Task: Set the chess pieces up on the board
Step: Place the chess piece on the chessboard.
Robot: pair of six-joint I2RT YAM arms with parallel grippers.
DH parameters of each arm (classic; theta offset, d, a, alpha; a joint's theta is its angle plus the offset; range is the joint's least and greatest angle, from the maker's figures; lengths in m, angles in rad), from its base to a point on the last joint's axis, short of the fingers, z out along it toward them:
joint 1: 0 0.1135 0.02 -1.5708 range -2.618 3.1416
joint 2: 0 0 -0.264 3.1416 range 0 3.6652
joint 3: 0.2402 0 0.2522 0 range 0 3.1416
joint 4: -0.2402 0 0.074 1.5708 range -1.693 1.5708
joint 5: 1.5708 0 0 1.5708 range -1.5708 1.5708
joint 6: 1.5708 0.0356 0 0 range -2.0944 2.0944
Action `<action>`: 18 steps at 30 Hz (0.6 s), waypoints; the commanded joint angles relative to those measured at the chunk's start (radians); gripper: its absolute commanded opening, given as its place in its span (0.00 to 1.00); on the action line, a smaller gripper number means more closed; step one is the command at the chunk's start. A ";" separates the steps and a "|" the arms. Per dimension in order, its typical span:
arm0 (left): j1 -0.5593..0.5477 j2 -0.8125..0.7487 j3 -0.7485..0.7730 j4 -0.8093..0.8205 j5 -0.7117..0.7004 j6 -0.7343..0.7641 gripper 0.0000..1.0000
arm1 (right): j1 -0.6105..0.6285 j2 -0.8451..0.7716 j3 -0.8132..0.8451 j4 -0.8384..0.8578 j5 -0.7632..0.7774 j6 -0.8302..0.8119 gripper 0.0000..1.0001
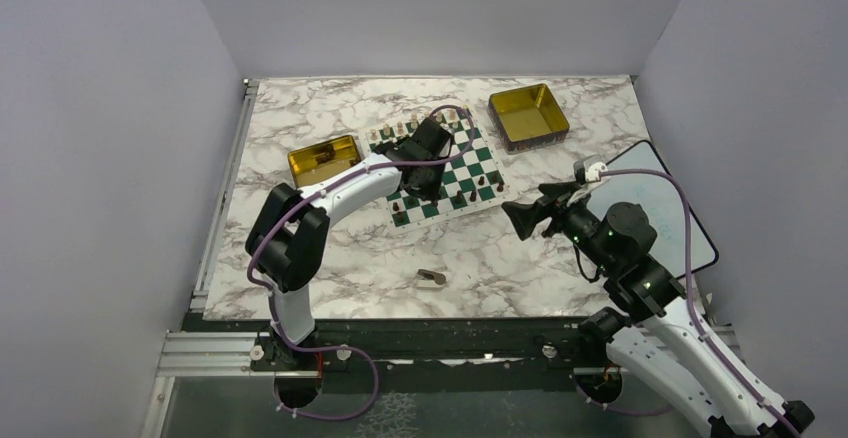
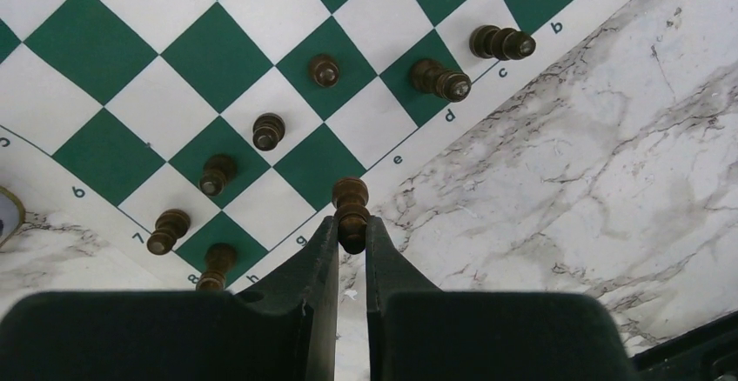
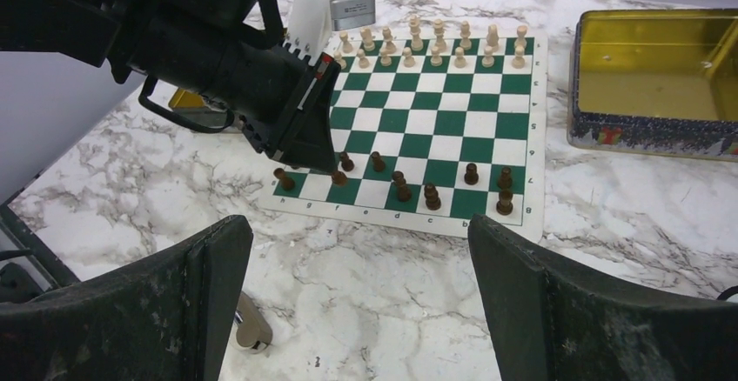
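The chess pieces (image 2: 324, 70) look wooden, the board (image 2: 218, 42) smooth and matt, the tin (image 3: 644, 133) glossy metal.

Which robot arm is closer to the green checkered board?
Left. The left end effector is at the edge of the board, shut on a dark chess piece. The right end effector hangs open off the board, over the marble table to its right.
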 commanded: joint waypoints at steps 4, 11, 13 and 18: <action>-0.008 0.011 -0.020 0.025 -0.078 0.005 0.10 | 0.004 -0.016 -0.001 -0.032 0.064 -0.050 1.00; -0.008 0.035 -0.020 0.032 -0.072 0.009 0.11 | 0.005 0.001 0.000 -0.030 0.056 -0.045 1.00; -0.008 0.043 -0.024 0.035 -0.067 0.010 0.11 | 0.005 0.002 0.002 -0.032 0.055 -0.044 1.00; -0.010 0.057 -0.031 0.044 -0.074 0.013 0.11 | 0.005 -0.002 0.002 -0.032 0.054 -0.042 1.00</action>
